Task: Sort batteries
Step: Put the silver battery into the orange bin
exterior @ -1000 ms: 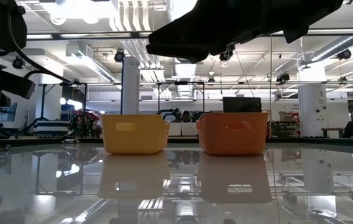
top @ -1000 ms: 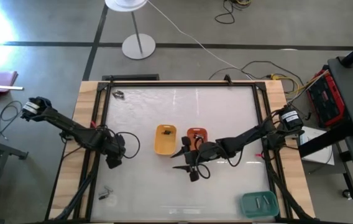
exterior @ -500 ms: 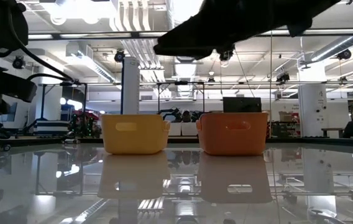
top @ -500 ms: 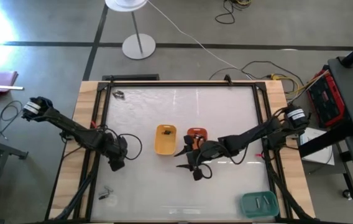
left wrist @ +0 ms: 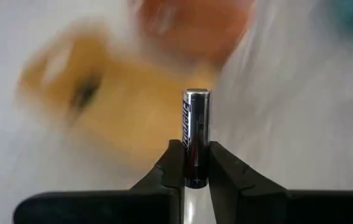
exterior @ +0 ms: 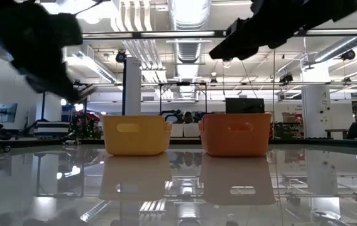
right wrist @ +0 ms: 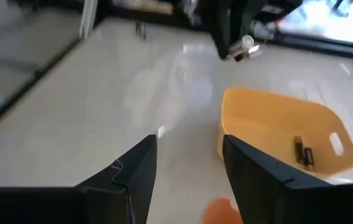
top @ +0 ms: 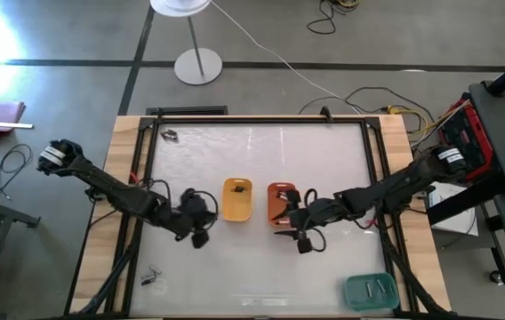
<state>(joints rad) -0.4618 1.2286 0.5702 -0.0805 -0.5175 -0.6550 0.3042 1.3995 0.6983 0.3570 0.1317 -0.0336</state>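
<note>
High view looked straight down over the whole table [top: 261, 267], low view sat at tabletop level facing the room, each wrist view looked close past its own fingers — all four shared the yellow tray [top: 236, 199] [exterior: 136, 134] [left wrist: 102, 106] [right wrist: 282, 127].

Battery [left wrist: 196, 138] in left gripper [left wrist: 195, 163]: brand print vertical, looks like "Energizer", partly blurred.

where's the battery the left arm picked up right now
The battery is clamped upright in the left gripper, held just left of the yellow tray near the table's middle in the high view.
</note>
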